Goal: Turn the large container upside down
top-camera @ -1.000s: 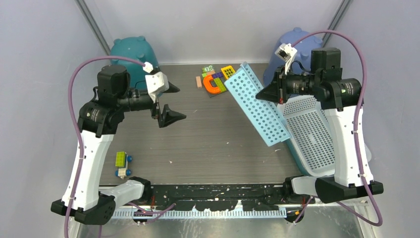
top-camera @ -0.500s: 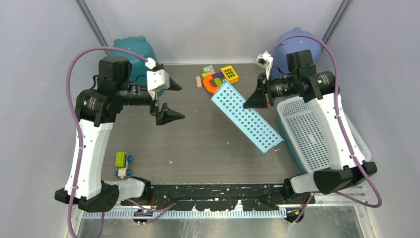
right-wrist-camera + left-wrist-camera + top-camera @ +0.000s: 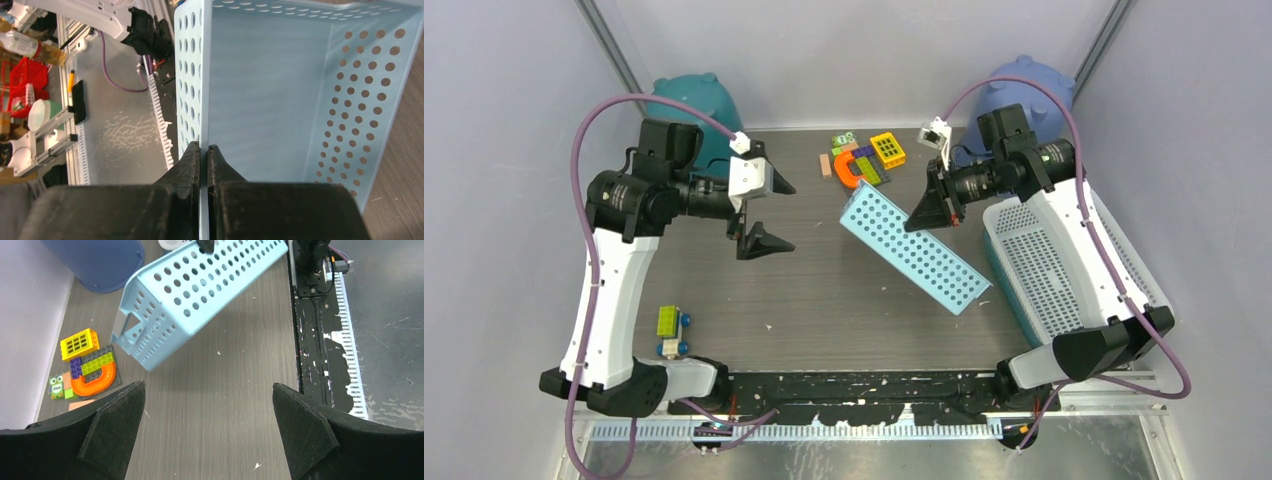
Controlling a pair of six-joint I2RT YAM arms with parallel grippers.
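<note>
**While the basket hangs from one thin wall, a slip is the main worry**

Because the right pincer is clamped only on the rim of one long wall of the light blue basket, the whole load rides on a narrow pinch. In the right wrist view the two fingers meet tightly on that wall, with the basket's open mouth facing the camera. The basket sits centre-right in the overhead frame, tipped on its side and running from upper left to lower right. The left wrist view shows a shadow under its near end, so that end looks clear of the table. Whether the far end rests on anything I cannot tell.

Several things could go wrong:
- The smooth plastic could pivot or slide between the fingers as the wrist rolls, dropping the basket on its side instead of mouth down.
- Its upper-left end is near the toy bricks at the top centre, and a swing could scatter them.
- Its lower-right end lies just beside the second basket at the right edge, and could catch on it.

The left pincer, at centre-left, has its fingers wide apart and holds nothing, so it offers no backup.
</note>
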